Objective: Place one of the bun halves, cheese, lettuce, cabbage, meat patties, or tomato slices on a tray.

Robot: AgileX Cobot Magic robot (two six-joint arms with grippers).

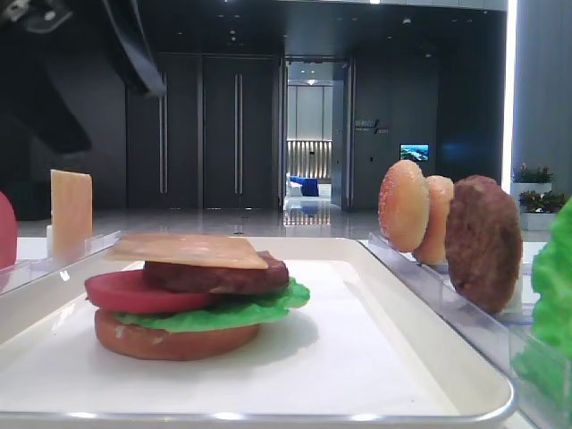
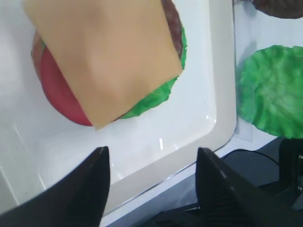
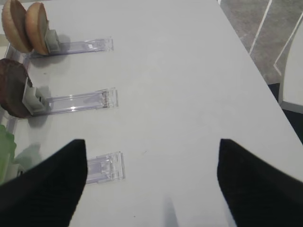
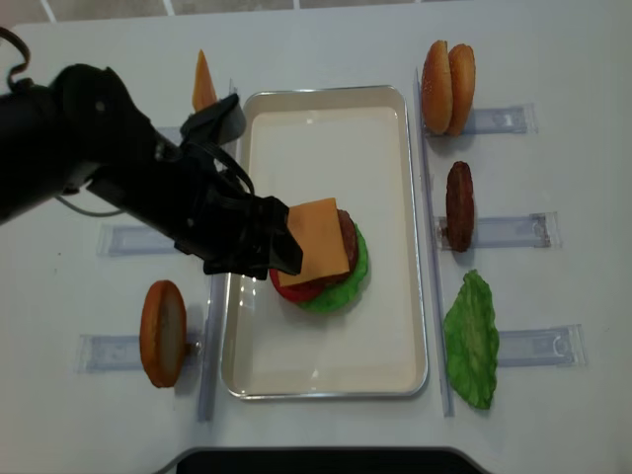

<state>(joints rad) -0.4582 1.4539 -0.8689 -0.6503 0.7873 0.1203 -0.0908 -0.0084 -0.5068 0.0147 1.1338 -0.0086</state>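
Note:
On the white tray (image 4: 416, 247) stands a stacked burger: bottom bun (image 1: 170, 341), green lettuce (image 1: 223, 313), red tomato slice (image 1: 125, 290), brown patty (image 1: 223, 275). The pale orange cheese (image 4: 319, 240) lies flat on top, free of any grip. My left gripper (image 4: 279, 245) hovers just left of the stack. In the left wrist view it (image 2: 151, 151) is open, with only the tray's rim (image 2: 222, 94) between its fingers and the cheese (image 2: 104, 56) ahead. My right gripper (image 3: 151, 142) is open over bare table.
Right of the tray, clear racks (image 4: 504, 120) hold two sesame bun halves (image 4: 447, 74), a patty (image 4: 459, 205) and a lettuce leaf (image 4: 472, 339). On the left are another bun half (image 4: 163, 333) and an upright cheese slice (image 4: 203, 81).

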